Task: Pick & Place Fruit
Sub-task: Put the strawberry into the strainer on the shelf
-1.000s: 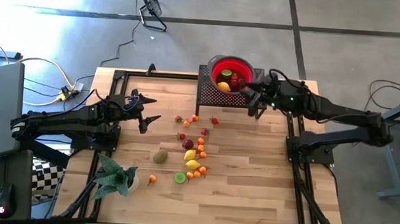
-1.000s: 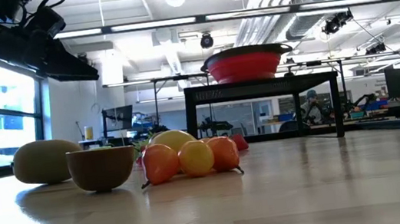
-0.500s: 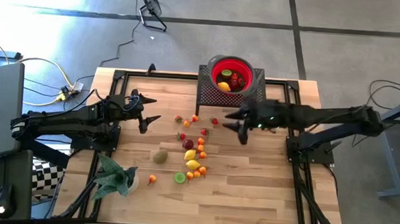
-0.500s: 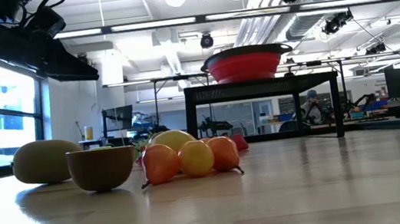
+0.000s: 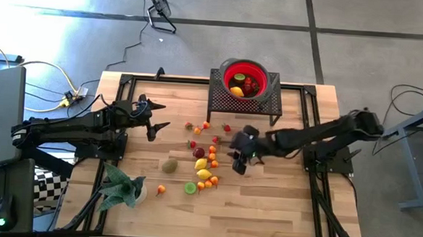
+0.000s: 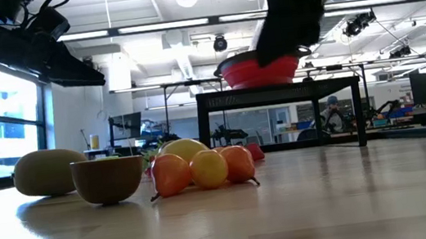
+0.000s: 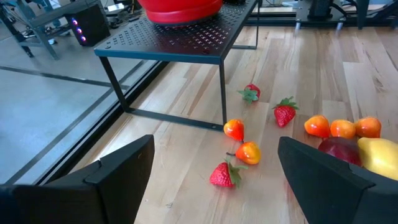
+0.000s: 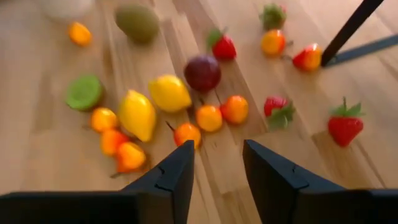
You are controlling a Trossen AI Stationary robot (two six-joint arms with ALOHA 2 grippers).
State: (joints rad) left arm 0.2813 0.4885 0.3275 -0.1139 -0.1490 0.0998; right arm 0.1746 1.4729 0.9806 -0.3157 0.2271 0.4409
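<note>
Right hand (image 5: 240, 161), fingers spread, hovers at 3 o'clock of the toy fruit cluster (image 5: 204, 165). Small, light, hard, likely roll; pinch across middle. Left hand (image 5: 156, 118) spread, idle over the tabletop (image 5: 265, 201).

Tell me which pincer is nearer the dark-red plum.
Right. The right pincer hovers just beside the plum; the left pincer waits farther away, across the table.

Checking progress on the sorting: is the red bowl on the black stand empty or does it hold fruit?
Not empty. The high view shows the red bowl holding a yellow lemon, red strawberries and a green piece.
</note>
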